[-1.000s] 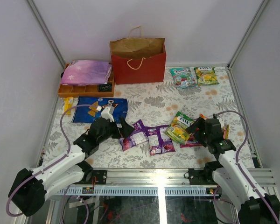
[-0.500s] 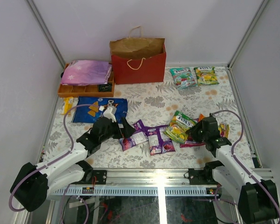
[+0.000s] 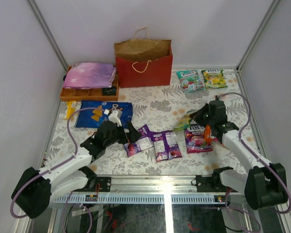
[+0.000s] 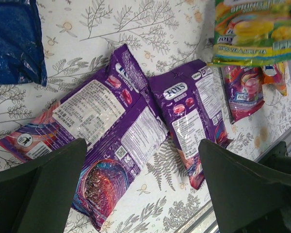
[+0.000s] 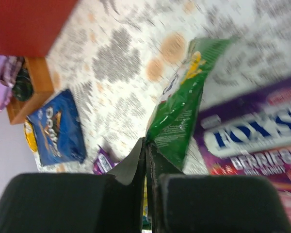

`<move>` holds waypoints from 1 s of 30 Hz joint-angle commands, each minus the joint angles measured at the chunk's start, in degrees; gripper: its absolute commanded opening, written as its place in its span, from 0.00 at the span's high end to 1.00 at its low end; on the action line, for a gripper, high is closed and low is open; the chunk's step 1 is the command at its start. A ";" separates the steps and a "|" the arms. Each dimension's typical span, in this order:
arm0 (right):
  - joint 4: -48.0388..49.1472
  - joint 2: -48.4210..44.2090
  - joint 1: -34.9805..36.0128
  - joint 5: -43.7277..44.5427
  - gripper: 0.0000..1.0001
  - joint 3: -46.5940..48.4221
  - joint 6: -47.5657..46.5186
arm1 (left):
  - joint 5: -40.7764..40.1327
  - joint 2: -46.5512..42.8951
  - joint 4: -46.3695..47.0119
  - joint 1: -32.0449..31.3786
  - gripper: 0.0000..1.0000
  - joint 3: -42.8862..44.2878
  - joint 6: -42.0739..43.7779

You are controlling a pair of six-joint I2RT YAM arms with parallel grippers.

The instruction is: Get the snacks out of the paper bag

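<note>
The table [image 3: 150, 104] wears a pale cloth printed with grey leaves and tan blossoms. Plain white walls [image 3: 87, 24] close it in on three sides, with a metal post [image 3: 44, 30] in the back corner and a metal rail [image 3: 165, 183] along the near edge.

At the far left an orange tray [image 3: 82, 93] stands against the wall with a pink-purple pouch [image 3: 89, 75] lying on top. In front of it a blue chip bag [image 3: 94, 116] lies flat, a yellow packet [image 3: 70, 109] touching its left end.

The left gripper [image 3: 123, 130] hangs low over the cloth with its jaws spread wide and nothing between them. Below it lie two purple packets [image 3: 141, 141], touching each other.

The red paper bag [image 3: 144, 68] stands upright at the middle of the back wall, its mouth open and its cord handles showing.

The right gripper [image 3: 196, 117] has its jaws pressed together, pinching the edge of a green packet [image 3: 184, 122] that is raised off the cloth at a tilt. Just in front lies a pink-red packet [image 3: 199, 138], an orange packet [image 4: 275, 77] just beside it.

In the back right corner two more green packets [image 3: 190, 80] lie side by side, well apart from the bag.
</note>
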 commanded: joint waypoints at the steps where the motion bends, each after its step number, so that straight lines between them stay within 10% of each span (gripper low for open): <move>1: 4.77 5.76 -0.23 1.15 1.00 11.48 -4.37 | -1.24 -1.76 0.05 -0.35 0.00 2.95 1.94; 16: 18.39 22.90 -28.18 -5.73 1.00 9.12 2.52 | -0.52 -0.19 -2.18 -0.36 0.00 4.25 3.70; 30: 28.50 29.63 -31.44 10.76 1.00 5.34 18.22 | 0.11 0.95 -5.68 -0.37 0.00 6.32 5.67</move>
